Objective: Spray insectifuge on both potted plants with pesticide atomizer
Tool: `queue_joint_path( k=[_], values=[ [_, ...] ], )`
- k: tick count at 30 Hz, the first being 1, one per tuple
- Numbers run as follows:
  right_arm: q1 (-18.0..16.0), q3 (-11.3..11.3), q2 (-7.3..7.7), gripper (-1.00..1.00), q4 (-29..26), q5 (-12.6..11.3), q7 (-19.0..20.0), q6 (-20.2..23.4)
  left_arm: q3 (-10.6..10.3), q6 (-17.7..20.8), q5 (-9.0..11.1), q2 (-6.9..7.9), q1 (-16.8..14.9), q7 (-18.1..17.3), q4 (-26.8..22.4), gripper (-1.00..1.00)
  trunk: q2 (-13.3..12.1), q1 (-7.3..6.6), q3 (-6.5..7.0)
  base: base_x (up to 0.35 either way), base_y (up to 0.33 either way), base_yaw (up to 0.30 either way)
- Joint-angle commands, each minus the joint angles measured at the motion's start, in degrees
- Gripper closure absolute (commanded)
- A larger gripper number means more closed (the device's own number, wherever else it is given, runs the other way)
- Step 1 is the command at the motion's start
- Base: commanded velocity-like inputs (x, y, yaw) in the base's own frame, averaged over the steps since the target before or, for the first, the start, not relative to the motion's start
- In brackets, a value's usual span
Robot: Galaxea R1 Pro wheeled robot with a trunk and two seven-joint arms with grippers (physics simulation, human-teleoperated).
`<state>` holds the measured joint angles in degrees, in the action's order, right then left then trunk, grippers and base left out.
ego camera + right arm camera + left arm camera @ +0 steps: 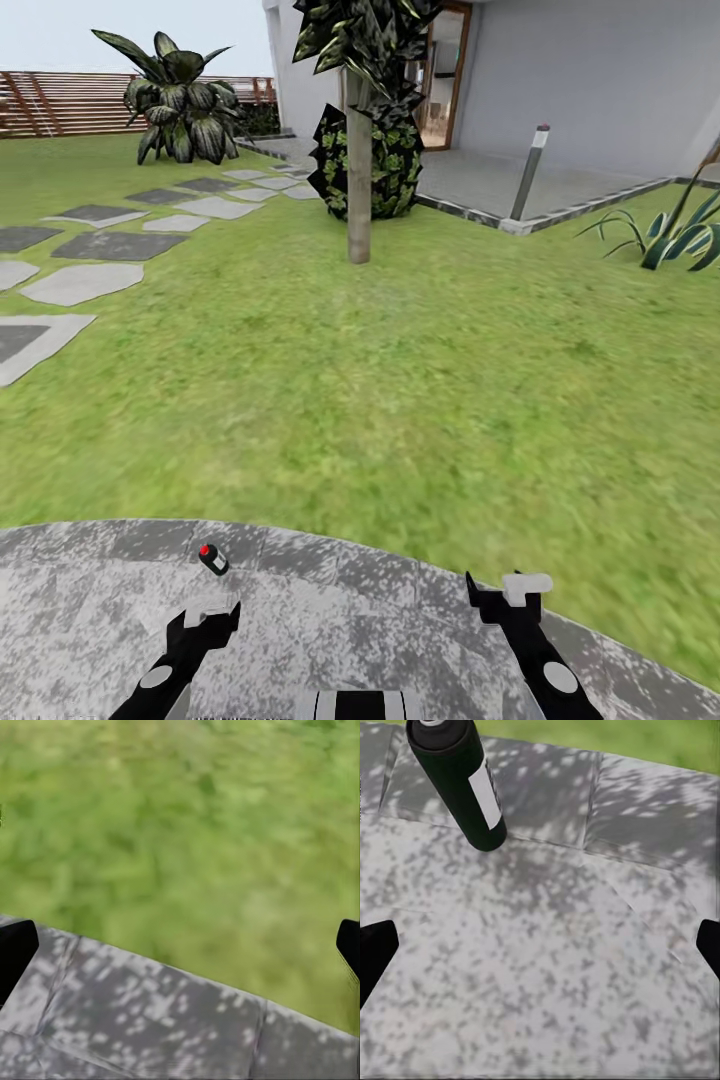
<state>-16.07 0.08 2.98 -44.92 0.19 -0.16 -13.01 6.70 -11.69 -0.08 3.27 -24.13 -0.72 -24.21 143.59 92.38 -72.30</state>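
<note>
**A:** Where was the pesticide atomizer (213, 559) at that point?

**B:** Standing upright on the stone patio (380, 600), near the edge where it met the lawn (400, 400), just ahead of the left pincer (208, 622). In the left wrist view it was a dark bottle (457, 784) with a white patch, close ahead and somewhat to one side of the line between the fingers rather than between them.

**A:** And the pincers themselves?

**B:** Both spread wide and holding nothing. The left one's fingertips (376, 952) sat at the far edges of its wrist view with bare stone between. The right pincer (505, 595) hung over the patio rim, fingers (15, 952) equally far apart, with grass beyond.

**A:** Why held like that?

**B:** My guess: the left arm was lined up low for a reach at the bottle, jaws opened in readiness, while the right waited idle out of the way.

**A:** Anything you couldn't make out?

**B:** The bottle's top was cut off in the wrist view, and from the head its cap looked reddish, too small to be certain. A palm trunk (358, 180), a leafy shrub (180, 100), a spiky clump (665, 235), a grey bollard light (530, 170) and stepping stones (110, 245) were plain enough.
</note>
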Motion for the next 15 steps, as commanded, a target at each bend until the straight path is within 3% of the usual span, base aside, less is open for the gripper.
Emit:
queue_joint_path(
  k=[1, 7, 11, 15],
  values=[
    [0.0, 0.0, 0.01, -1.0, 0.0, 0.0, 0.0, -0.2, 0.2, -0.2, 0.0, -0.02, 0.0, -0.1, 0.0, -1.0, 0.0, -0.01, -0.04, 0.014, -0.259, 0.268],
    [0.0, 0.0, 0.01, -1.0, 0.0, 0.0, 0.0, -0.2, 0.2, -0.2, 0.0, -0.02, 0.0, -0.1, 0.0, -1.0, 0.0, -0.01, -0.04, 0.031, -0.152, 0.253],
    [0.0, 0.0, 0.01, -1.0, 0.0, 0.0, 0.0, -0.3, 0.2, -0.2, 0.0, 0.04, 0.0, -0.1, 0.0, -1.0, 0.0, -0.01, -0.04, 0.086, -0.004, 0.043],
    [0.0, 0.0, 0.01, -1.0, 0.0, 0.0, 0.0, -0.3, 0.2, -0.2, 0.0, 0.06, -0.1, -0.1, 0.0, -1.0, 0.0, -0.01, -0.04, 0.259, 0.0, 0.006]
  ],
)
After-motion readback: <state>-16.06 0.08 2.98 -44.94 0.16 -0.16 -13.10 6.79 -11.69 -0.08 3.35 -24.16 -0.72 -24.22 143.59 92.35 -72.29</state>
